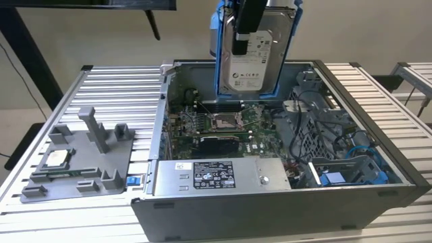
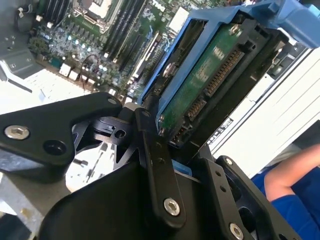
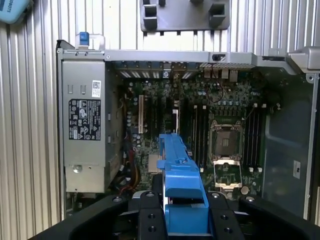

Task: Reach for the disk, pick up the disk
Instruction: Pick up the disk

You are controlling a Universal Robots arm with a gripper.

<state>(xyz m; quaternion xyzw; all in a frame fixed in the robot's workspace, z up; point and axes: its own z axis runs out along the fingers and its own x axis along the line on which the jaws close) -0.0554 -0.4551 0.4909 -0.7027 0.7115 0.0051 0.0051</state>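
Black gripper [image 2: 167, 145], fingers clamped on the blue-railed silver-grey hard disk [image 1: 260, 50], holds it upright above the open grey computer case [image 1: 351, 197], at the exterior view's 12 o'clock.

Your work surface: a ribbed metal table [image 1: 101, 86]. On it you have an open computer case [image 1: 284, 202], and beside the case, on the exterior view's left, a grey fixture tray [image 1: 74, 167]. A small blue clip [image 1: 132, 180] lies between case and tray.

the disk [image 1: 253, 53], silver-grey with white label and blue rails, hangs upright above the open case [image 1: 378, 152].
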